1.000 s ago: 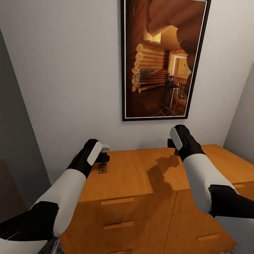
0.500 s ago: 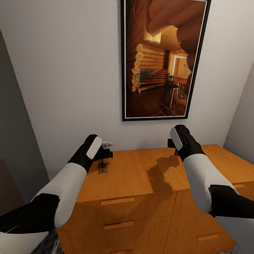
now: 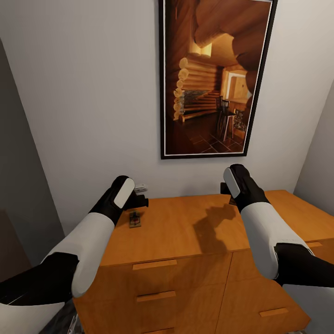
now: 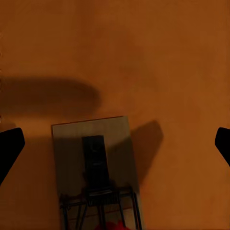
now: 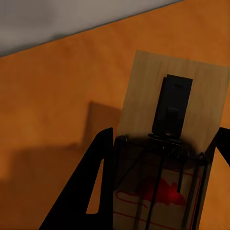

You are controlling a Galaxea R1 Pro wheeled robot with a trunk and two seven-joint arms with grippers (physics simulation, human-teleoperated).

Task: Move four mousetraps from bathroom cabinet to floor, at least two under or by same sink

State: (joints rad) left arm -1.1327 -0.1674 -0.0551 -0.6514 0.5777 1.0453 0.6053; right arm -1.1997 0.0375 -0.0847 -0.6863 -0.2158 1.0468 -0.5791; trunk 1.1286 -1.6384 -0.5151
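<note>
One mousetrap [image 3: 135,219] lies flat on the orange-brown cabinet [image 3: 185,232] near its back left corner. My left gripper [image 3: 140,201] hovers just above and behind it, open. In the left wrist view the fingertips [image 4: 10,146] stand wide on both sides of that mousetrap [image 4: 96,158], apart from it. My right gripper [image 3: 225,189] is over the cabinet's back edge by the wall. In the right wrist view its fingers [image 5: 98,177] press the two long edges of a second mousetrap [image 5: 170,129], so the right gripper [image 5: 165,136] is shut on it.
A grey wall stands right behind the cabinet, with a large framed picture [image 3: 213,79] hanging above. A small white part of the left gripper shows against the wall. Drawer fronts with bar handles [image 3: 154,264] face me. A wall corner closes in on the right.
My left gripper has risen a little and moved toward the wall, uncovering the mousetrap below it. The right arm has not moved.
</note>
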